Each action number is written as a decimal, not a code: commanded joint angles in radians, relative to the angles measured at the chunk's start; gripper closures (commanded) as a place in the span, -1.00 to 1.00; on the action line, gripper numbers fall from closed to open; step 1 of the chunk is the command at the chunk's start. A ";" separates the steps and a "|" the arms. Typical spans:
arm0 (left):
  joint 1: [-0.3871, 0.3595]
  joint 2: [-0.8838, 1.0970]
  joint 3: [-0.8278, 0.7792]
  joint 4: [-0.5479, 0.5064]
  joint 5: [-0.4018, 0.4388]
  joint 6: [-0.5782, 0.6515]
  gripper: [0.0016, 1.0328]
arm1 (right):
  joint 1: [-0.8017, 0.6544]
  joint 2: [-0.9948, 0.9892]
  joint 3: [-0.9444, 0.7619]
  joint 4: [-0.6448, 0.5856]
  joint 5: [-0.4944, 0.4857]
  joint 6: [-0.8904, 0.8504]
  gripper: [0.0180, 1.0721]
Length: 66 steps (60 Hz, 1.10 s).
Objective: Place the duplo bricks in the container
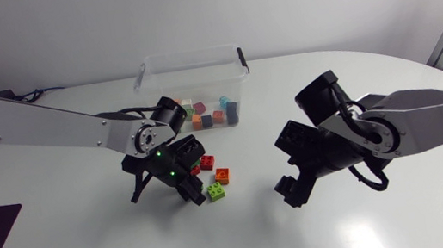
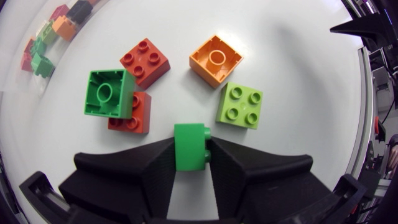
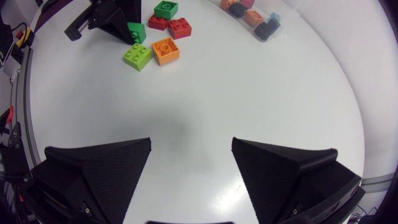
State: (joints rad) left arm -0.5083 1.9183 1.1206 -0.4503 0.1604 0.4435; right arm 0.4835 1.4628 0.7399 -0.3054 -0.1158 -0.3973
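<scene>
One green brick (image 2: 189, 142) is pinched in our left tool (image 2: 191, 150) near the container (image 1: 190, 54), right tool (image 3: 191, 143) gaping empty farther from it; grasp looks made, next we lift it over the rim and release.

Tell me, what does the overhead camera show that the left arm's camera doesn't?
Only the overhead view shows the whole open right tool and the whole clear box. Only the left wrist view shows the left tool pinching a green brick from two sides, and a second green brick lying hollow side up on a red brick. Both show the lime brick, the orange brick and another red brick loose on the table.
</scene>
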 commanded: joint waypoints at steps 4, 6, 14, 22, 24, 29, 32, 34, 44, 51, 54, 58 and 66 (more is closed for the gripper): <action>-0.007 0.016 0.027 0.001 0.010 0.009 0.58 | 0.015 0.037 0.033 0.019 -0.005 -0.005 -0.80; -0.006 0.013 0.027 -0.001 0.010 0.008 0.58 | 0.020 0.042 0.038 0.019 -0.008 -0.005 -0.80; 0.007 -0.012 0.018 -0.018 0.010 0.008 0.59 | 0.063 0.047 0.046 0.029 -0.038 -0.037 -0.80; 0.027 -0.094 -0.021 -0.022 0.011 0.004 0.58 | 0.110 0.047 0.072 0.026 -0.088 -0.118 -0.81; 0.031 -0.117 -0.031 -0.022 0.011 -0.002 0.58 | 0.119 0.053 0.085 0.025 -0.094 -0.135 -0.81; 0.048 -0.174 -0.056 -0.022 0.011 -0.017 0.58 | 0.141 0.080 0.125 0.019 -0.114 -0.192 -0.82; 0.056 -0.208 -0.067 -0.022 0.011 -0.026 0.58 | 0.144 0.103 0.161 -0.003 -0.128 -0.218 -0.82; 0.060 -0.226 -0.071 -0.022 0.011 -0.032 0.58 | 0.148 0.122 0.185 -0.015 -0.133 -0.235 -0.82; 0.080 -0.315 -0.084 -0.022 0.013 -0.058 0.58 | 0.175 0.232 0.288 -0.084 -0.148 -0.336 -0.82; 0.103 -0.363 -0.076 -0.014 0.013 -0.074 0.57 | 0.187 0.314 0.363 -0.138 -0.180 -0.397 -0.82; 0.117 -0.375 -0.068 -0.008 0.013 -0.080 0.57 | 0.187 0.352 0.404 -0.173 -0.199 -0.414 -0.82; 0.139 -0.383 -0.059 0.005 0.016 -0.086 0.57 | 0.188 0.384 0.434 -0.176 -0.200 -0.428 -0.89; 0.183 -0.381 -0.048 0.047 0.037 -0.100 0.57 | 0.199 0.441 0.478 -0.195 -0.188 -0.494 -0.90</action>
State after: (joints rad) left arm -0.3500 1.5471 1.0657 -0.4191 0.1795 0.3656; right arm 0.6670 1.8599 1.1831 -0.4751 -0.3069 -0.8238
